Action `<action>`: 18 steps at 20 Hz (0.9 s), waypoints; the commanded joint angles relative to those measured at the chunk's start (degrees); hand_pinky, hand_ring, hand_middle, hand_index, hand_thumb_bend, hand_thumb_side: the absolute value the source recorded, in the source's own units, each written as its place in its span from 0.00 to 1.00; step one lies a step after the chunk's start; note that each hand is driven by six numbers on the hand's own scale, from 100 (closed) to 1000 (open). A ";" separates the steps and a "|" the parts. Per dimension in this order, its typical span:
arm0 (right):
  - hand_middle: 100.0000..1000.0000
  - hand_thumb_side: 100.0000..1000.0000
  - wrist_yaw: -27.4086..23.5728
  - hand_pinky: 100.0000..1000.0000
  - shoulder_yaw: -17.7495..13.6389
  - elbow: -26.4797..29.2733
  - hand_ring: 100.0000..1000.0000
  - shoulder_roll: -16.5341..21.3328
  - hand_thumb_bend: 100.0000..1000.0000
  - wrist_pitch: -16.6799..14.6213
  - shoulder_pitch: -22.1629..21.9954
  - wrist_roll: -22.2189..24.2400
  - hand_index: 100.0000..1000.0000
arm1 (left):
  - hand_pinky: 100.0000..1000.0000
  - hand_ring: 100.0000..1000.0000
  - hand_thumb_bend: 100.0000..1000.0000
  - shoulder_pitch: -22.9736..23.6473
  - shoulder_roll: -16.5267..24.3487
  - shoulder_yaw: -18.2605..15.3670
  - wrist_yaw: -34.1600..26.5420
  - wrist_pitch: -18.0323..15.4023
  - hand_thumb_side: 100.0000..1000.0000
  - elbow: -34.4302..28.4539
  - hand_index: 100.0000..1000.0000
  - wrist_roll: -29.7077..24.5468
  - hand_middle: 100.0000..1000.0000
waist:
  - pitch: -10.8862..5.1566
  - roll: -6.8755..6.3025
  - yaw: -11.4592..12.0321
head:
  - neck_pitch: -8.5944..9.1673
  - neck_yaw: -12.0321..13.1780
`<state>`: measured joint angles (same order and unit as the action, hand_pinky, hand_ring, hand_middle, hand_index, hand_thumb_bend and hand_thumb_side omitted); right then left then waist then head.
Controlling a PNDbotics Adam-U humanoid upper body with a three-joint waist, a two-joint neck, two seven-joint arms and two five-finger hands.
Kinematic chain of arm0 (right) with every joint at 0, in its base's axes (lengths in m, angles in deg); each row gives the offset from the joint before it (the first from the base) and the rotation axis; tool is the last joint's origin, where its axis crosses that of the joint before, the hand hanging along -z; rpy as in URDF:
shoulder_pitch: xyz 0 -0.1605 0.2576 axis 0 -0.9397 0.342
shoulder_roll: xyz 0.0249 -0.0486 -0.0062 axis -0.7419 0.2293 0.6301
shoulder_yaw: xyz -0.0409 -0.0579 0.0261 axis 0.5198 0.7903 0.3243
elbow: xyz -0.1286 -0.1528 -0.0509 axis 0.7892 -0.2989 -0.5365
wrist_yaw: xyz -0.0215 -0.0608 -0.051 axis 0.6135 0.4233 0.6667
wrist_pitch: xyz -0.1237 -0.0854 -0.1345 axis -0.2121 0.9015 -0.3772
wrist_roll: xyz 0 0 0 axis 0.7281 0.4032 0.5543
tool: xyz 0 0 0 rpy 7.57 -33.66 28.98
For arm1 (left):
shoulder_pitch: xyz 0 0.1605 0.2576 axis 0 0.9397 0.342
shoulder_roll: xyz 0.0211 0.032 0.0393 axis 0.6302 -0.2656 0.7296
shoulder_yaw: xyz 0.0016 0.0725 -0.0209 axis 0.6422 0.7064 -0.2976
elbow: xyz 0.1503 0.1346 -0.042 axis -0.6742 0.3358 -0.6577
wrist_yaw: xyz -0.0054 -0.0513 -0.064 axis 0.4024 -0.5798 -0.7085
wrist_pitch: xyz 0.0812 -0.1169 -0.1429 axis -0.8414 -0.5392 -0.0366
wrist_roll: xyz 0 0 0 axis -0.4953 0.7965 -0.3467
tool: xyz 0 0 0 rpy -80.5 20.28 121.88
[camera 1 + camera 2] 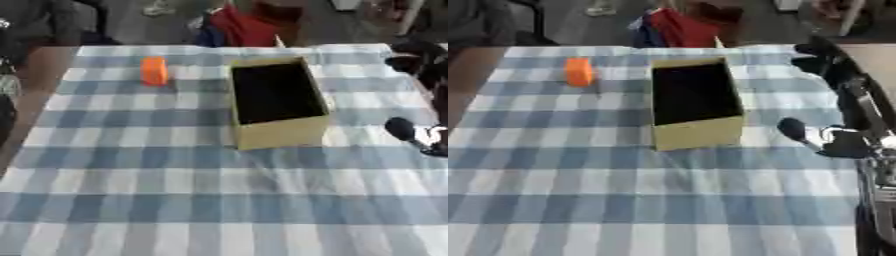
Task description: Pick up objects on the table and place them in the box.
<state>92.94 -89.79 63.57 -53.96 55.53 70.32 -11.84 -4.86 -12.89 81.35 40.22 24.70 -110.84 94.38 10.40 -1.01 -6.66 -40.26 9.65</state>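
An orange block (154, 71) stands upright on the checked cloth at the back left, about a hand's width left of the box. The open yellow cardboard box (282, 134) sits in the middle of the table, and its inside looks dark with nothing visible in it. My right hand (843, 144) is open to the right of the box, fingers pointing away and thumb toward the box, holding nothing. A dark part of my left hand (5, 117) shows at the left edge, far from the block.
The blue and white checked tablecloth (219, 200) covers the table. Bare brown tabletop (39, 70) shows at the back left. A red and blue bundle (249, 27) lies beyond the far edge.
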 commanded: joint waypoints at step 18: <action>0.84 0.55 -0.95 0.85 0.68 0.81 0.82 0.87 0.69 0.03 0.73 0.68 1.00 | 0.75 0.73 0.00 -1.78 2.59 2.45 16.84 0.32 0.60 -6.17 0.81 -1.00 0.69 | -0.42 -1.05 -1.04 | 0.60 0.42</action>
<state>92.46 -89.37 63.57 -53.91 55.62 70.27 -11.39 -5.17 -12.87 83.15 53.35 25.02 -114.80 93.78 10.90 -2.01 -7.69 -40.17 9.80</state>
